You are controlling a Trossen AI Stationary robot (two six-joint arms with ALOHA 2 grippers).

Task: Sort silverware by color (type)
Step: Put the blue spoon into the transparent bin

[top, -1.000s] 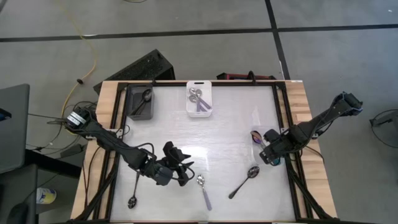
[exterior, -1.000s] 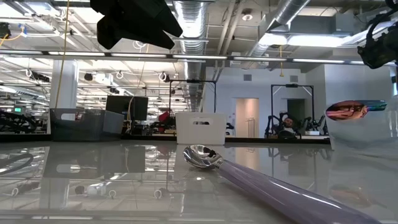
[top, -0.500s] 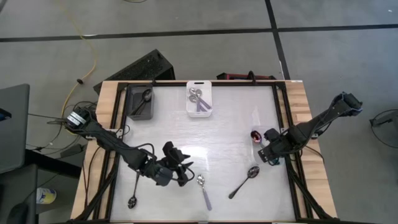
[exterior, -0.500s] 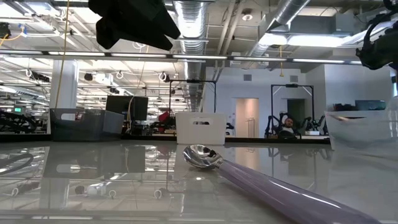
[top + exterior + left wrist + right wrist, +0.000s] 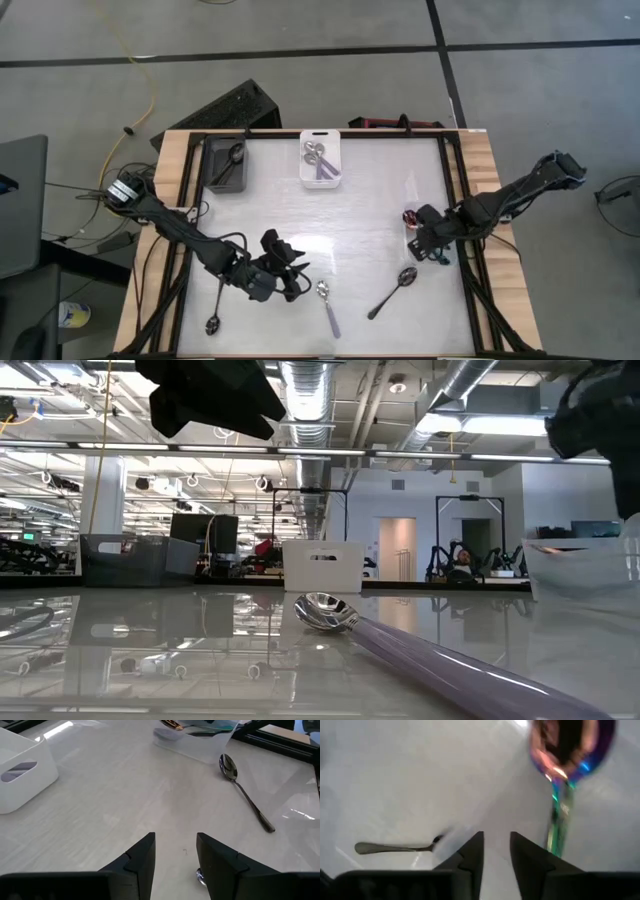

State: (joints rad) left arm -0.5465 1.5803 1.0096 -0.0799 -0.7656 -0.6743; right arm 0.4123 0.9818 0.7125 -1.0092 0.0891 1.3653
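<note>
Spoons are partly sorted: you have silver ones in the white bin [image 5: 322, 160], a black one in the dark bin [image 5: 227, 163], three loose on the table [image 5: 340, 235]. The rainbow spoon [image 5: 565, 765] lies past your right hand [image 5: 427, 243], fingers apart; left hand [image 5: 175, 857] open, empty.

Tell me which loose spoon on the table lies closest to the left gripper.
The silver spoon with the pale handle, just right of the left gripper. The dark spoon at the left edge and the dark spoon near the right arm lie farther off.

2 dark arms (cabled, jointed)
</note>
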